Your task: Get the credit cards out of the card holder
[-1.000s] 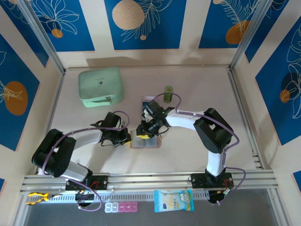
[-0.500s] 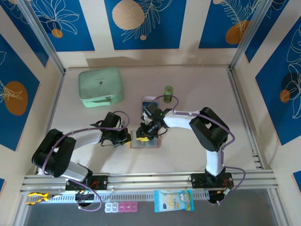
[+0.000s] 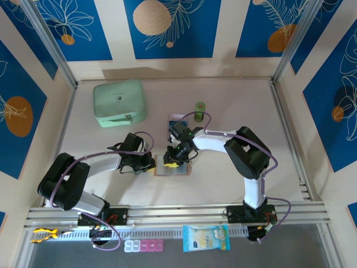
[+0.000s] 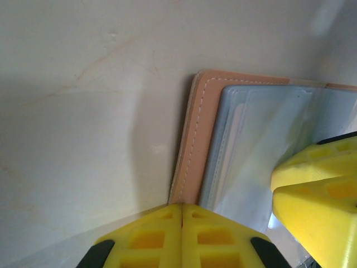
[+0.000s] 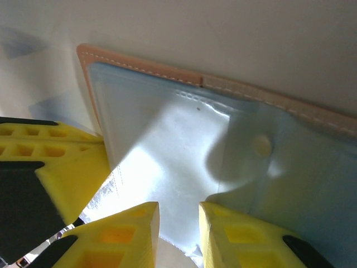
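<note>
While left end effector (image 4: 181,207), shut, sits at card holder (image 4: 193,139) edge, right end effector (image 5: 178,207) hovers narrowly open, empty, directly over its pocket (image 5: 167,139).

A mint-green zip case (image 3: 119,103) lies at the worktop's (image 3: 240,111) far left, with a small green cylinder (image 3: 199,106) upright near the middle. On the near rail sit a yellow tool (image 3: 43,234), a pill box (image 3: 144,245) and a blue packet (image 3: 206,238).
</note>
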Robot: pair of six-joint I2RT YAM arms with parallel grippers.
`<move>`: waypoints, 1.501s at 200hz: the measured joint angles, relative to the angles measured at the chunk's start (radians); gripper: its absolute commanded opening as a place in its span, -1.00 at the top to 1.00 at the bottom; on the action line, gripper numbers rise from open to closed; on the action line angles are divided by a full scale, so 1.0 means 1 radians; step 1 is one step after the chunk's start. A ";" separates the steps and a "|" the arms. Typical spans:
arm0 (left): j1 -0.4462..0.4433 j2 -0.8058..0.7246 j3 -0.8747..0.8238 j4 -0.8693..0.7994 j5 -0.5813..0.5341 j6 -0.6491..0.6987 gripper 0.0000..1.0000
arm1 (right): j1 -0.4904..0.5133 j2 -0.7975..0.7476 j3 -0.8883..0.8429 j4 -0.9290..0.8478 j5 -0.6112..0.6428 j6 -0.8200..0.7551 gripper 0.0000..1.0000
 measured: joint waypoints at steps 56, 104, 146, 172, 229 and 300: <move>0.000 -0.007 0.001 -0.019 -0.005 0.006 0.96 | -0.008 -0.011 -0.012 -0.008 0.004 -0.011 0.55; 0.000 -0.007 0.002 -0.022 -0.005 0.006 0.96 | -0.001 -0.032 -0.022 0.022 -0.010 -0.007 0.58; 0.000 -0.007 0.002 -0.023 -0.005 0.006 0.96 | 0.028 -0.025 0.002 0.025 -0.018 0.001 0.55; 0.000 -0.007 0.002 -0.023 -0.005 0.006 0.96 | 0.039 -0.009 0.037 0.030 -0.020 0.005 0.52; 0.000 -0.007 0.003 -0.023 -0.005 0.006 0.96 | 0.040 0.026 0.042 0.000 -0.008 0.005 0.48; 0.000 -0.013 0.003 -0.034 -0.013 0.006 0.96 | 0.031 0.022 0.044 -0.040 0.017 -0.008 0.50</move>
